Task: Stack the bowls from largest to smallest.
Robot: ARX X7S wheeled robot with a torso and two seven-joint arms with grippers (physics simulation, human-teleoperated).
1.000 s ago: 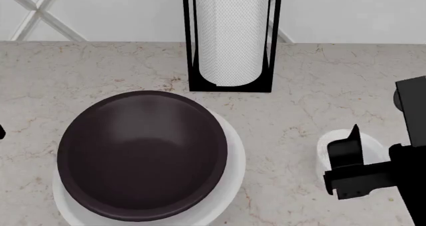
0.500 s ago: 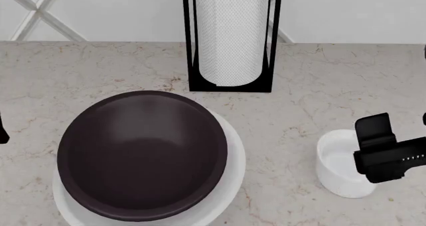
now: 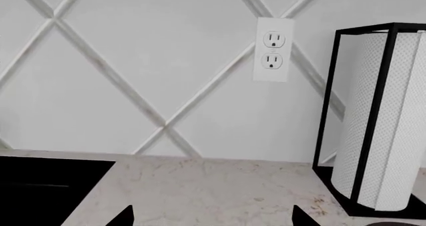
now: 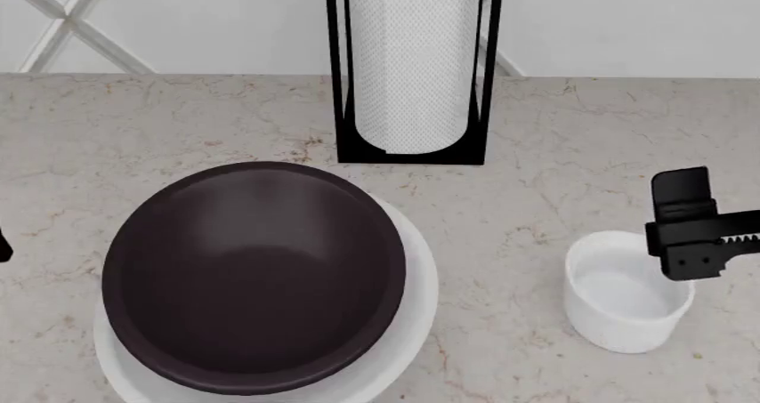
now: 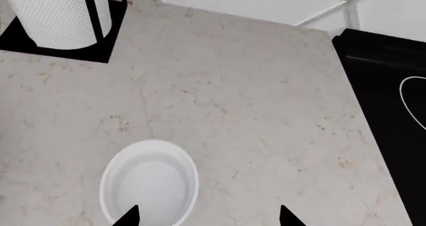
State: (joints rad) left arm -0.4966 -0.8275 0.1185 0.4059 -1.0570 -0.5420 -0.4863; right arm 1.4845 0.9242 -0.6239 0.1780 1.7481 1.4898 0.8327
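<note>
1. Dark brown bowl [image 4: 253, 274] sits nested in the wide white bowl [image 4: 410, 327] at the surface's [image 4: 570, 145] front edge
2. Small white bowl [image 4: 624, 292] stands apart, toward the right
3. Right pincer [image 5: 207, 217] released, above the small bowl; left pincer [image 3: 211, 217] released

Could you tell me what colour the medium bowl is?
The medium bowl is dark brown, clearest in the head view.
</note>
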